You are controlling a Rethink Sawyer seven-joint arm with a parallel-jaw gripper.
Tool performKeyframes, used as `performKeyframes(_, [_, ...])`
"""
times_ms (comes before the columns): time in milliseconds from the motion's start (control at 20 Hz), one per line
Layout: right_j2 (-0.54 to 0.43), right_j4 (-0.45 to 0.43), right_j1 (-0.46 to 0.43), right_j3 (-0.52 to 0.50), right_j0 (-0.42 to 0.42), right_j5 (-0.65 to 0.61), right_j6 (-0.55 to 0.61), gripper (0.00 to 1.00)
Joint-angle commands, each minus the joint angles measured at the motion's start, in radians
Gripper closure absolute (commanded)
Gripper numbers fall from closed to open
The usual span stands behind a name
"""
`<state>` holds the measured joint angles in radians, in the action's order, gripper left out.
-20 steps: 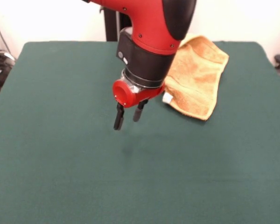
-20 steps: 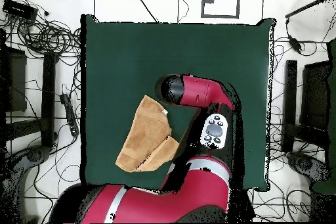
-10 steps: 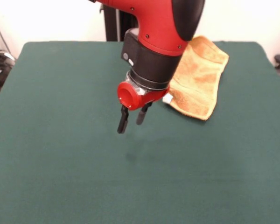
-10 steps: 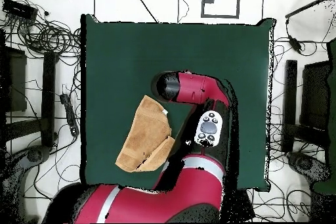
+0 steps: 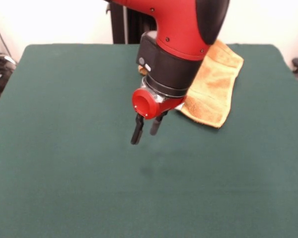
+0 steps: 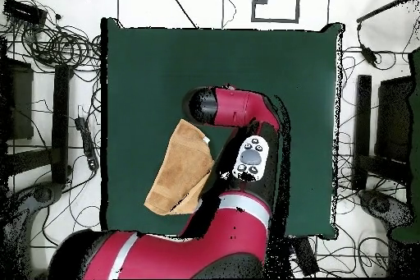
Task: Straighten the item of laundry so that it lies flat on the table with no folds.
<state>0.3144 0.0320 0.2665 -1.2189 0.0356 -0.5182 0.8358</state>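
The item of laundry, an orange-yellow towel (image 5: 216,82), lies folded over on itself at the far right of the dark green table (image 5: 64,163); the arm hides its left part. In the overhead view the towel (image 6: 176,174) sits at the table's lower left, its right edge under the arm. My gripper (image 5: 145,131) hangs above bare cloth to the left of the towel's near corner, open, with nothing between its black fingers (image 5: 136,133). From above only the red wrist (image 6: 205,106) shows.
Cables, stands and dark equipment (image 6: 49,39) crowd the floor around the table (image 6: 246,55) in the overhead view. The arm's bulk (image 6: 246,162) covers the table's lower middle.
The gripper has drifted right and nearer to the camera in the front view, staying open and empty. The towel has not moved.
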Motion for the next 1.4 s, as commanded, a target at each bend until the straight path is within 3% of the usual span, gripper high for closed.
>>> performKeyframes(50, [-0.015, 0.068, -0.032, 0.014, 0.051, -0.13, 0.358, 0.0])
performKeyframes(1400, [0.039, 0.154, -0.08, 0.066, 0.116, -0.171, 0.386, 0.0])
